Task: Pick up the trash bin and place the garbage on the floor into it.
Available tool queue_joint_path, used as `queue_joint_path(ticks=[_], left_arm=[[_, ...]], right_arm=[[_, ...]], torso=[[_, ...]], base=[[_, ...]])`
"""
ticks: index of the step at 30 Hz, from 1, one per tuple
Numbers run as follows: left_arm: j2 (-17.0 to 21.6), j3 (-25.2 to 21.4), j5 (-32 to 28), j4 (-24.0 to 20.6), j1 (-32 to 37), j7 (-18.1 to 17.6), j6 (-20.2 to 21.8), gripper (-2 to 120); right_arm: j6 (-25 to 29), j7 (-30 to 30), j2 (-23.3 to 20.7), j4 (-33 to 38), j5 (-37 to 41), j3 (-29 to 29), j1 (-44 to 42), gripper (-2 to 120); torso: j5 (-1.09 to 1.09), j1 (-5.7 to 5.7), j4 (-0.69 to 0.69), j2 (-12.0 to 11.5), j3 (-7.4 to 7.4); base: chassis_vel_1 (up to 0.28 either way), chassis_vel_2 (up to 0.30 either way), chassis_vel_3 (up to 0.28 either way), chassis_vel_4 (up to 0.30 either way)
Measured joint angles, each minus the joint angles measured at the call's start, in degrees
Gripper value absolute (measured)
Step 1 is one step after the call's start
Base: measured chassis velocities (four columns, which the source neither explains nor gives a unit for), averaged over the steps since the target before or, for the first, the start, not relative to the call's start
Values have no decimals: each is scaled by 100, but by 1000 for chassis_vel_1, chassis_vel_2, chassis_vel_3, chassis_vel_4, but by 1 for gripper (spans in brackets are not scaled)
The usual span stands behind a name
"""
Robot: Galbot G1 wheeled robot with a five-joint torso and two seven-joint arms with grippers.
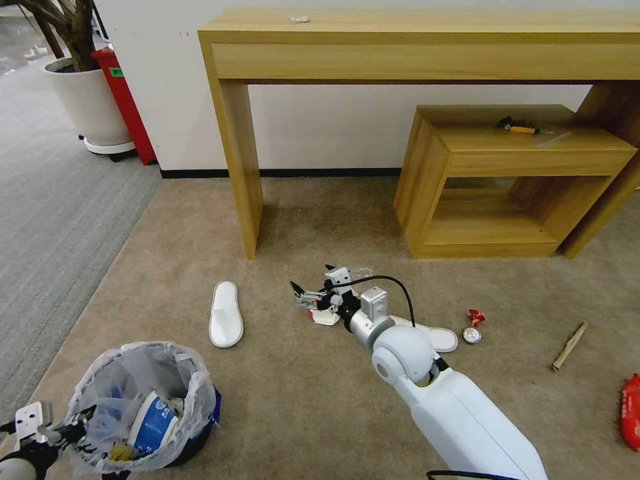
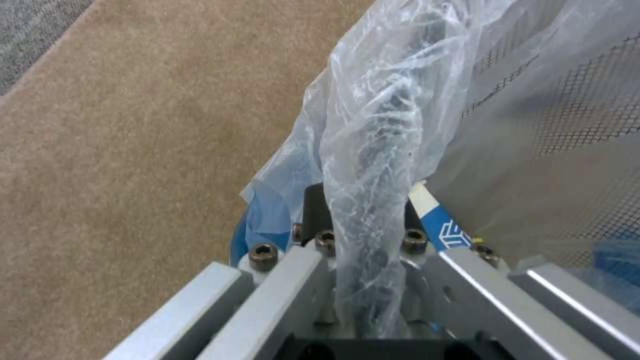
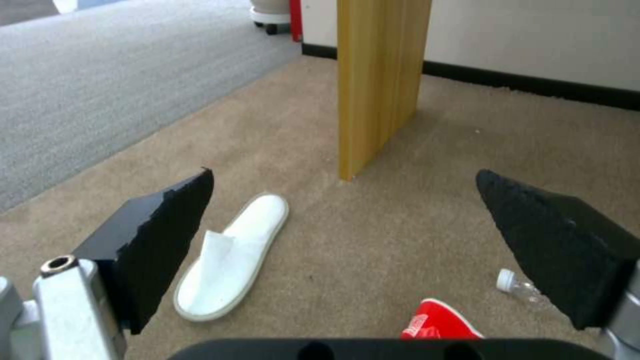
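Beige-brown short-pile carpet [image 1: 313, 393] covers the floor in front of a white wall with a black skirting strip, and a grey ribbed carpet [image 1: 53, 200] adjoins it on the robot's left. A long light-wood console table [image 1: 427, 40] stands against the wall, with a lower open wooden shelf unit [image 1: 507, 180] tucked under its right end; a small black-and-yellow tool [image 1: 517, 125] lies on that unit. Far left, a white plant pot [image 1: 87, 107] stands beside a tall red box [image 1: 127, 100]. Near the lower left of the head view sits the trash bin [image 1: 150, 407], round and black with a blue band, lined with a crinkly translucent plastic bag; inside it lie a blue-and-white paper cup and other scraps. The left gripper [image 2: 363, 235] is at the bin's rim, its fingers pinching the bunched bag. The right gripper [image 1: 308, 298] hangs well above the carpet with its black wedge-shaped fingers [image 3: 157, 235] spread wide apart and gripping nothing, above a crushed red paper cup [image 3: 437, 320] and near a clear bottle [image 3: 520, 287]. One flat white slipper [image 1: 226, 313] lies to the left of that gripper; a second white slipper [image 1: 437, 337] lies partly under the right arm. Farther right rest a crumpled red wrapper [image 1: 475, 317], a can [image 1: 472, 335] seen end-on, a wooden stick [image 1: 569, 347] and a red packet [image 1: 630, 410] at the edge.
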Motion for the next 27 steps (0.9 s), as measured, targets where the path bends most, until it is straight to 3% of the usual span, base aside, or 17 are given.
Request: queue_joint_path(ticks=[27], left_arm=[[-92,87,50,-132,12,3,1,0]], right_arm=[[-211,78,58,-68,-9,-80,26,100]], torso=[[-1,0,0,0,0]], base=[[51,130,-50,-126]])
